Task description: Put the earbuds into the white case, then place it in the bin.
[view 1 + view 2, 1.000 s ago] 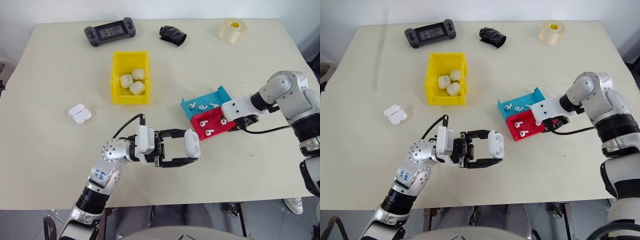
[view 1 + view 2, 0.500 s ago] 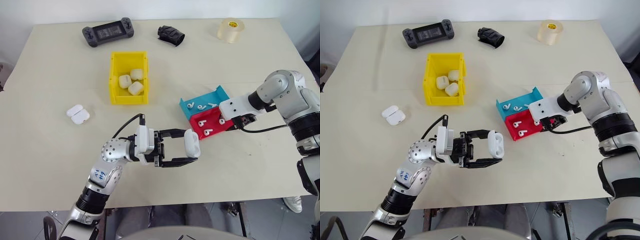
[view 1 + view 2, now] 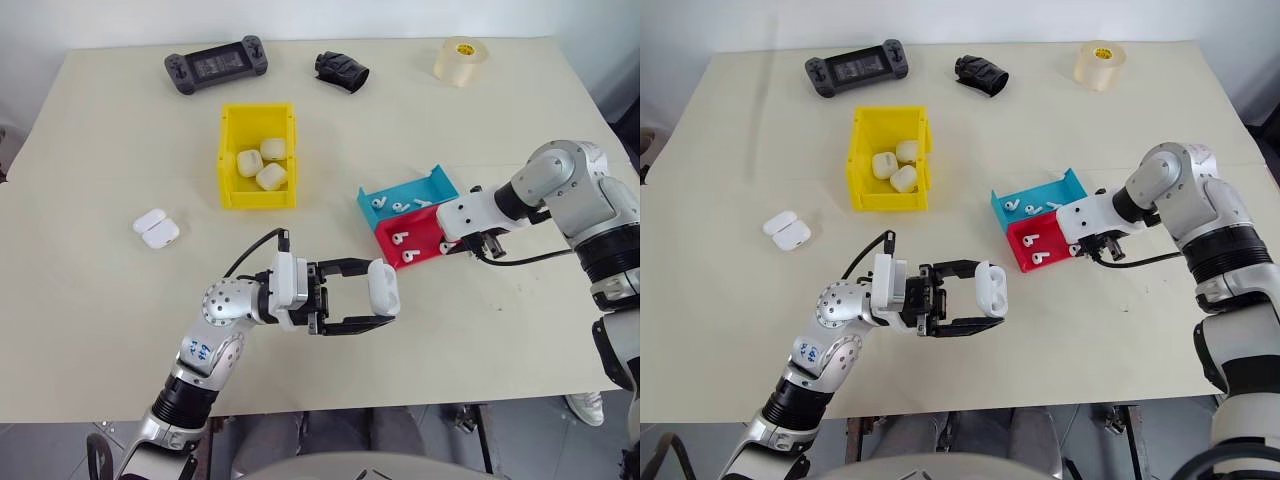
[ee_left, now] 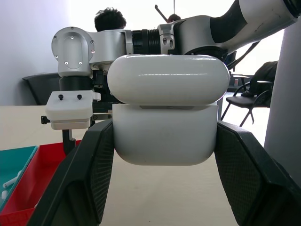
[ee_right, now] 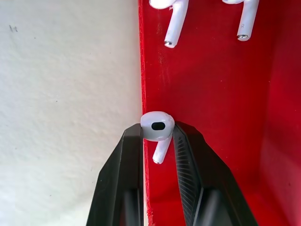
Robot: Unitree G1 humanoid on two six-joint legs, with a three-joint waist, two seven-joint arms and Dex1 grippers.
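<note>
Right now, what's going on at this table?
The left gripper holds a white case above the table, lid partly open in the left wrist view. The right gripper has pinched one earbud over the red tray; two more earbuds lie in it. The teal tray beside it holds a few earbuds. The yellow bin holds three cases, and one more lies on the table.

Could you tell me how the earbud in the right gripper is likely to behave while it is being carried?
The earbud looks glossy and rounded, so it may slip or twist between the right gripper's fingers. It is pinched only at its bulb, stem hanging free, so it could pivot. Being tiny, it is probably very light.
</note>
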